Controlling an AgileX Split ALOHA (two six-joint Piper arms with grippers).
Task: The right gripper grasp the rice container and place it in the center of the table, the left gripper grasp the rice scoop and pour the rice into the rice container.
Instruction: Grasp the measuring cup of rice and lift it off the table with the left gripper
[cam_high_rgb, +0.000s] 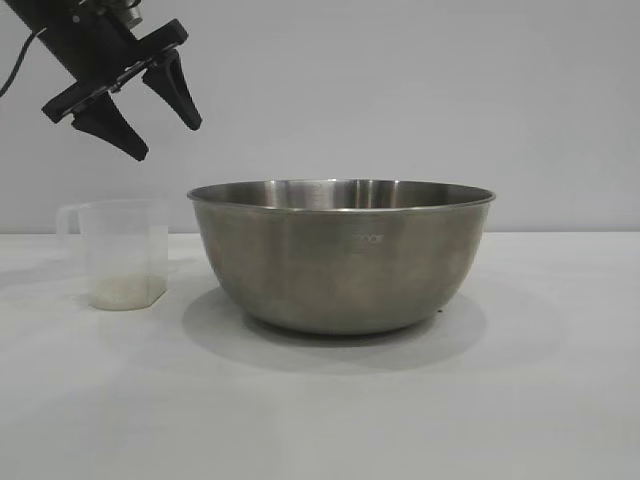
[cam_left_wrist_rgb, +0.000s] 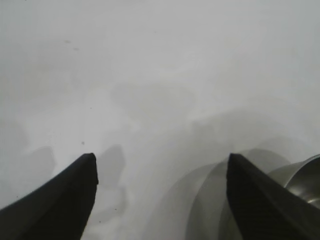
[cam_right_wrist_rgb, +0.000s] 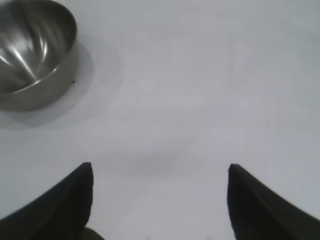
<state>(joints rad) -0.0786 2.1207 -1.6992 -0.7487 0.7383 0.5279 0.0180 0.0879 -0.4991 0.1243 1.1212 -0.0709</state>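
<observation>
- Steel rice container (cam_high_rgb: 341, 256) sits upright at the middle of the exterior frame on the table (cam_high_rgb: 520, 400), and we see nothing touching it.
- Rice scoop (cam_high_rgb: 118, 254) stands upright at left centre, near the container's left side but apart from it; a shallow layer of rice (cam_high_rgb: 126, 290) lies in its bottom.
- We find the left gripper (cam_high_rgb: 165, 138) in the upper left of the frame, above the scoop, its two fingers spread wide and holding nothing.
- We see the right gripper (cam_right_wrist_rgb: 160, 172) only in its own wrist view, fingers wide apart and empty over bare table, with the container at that frame's upper left, well apart from it.
</observation>
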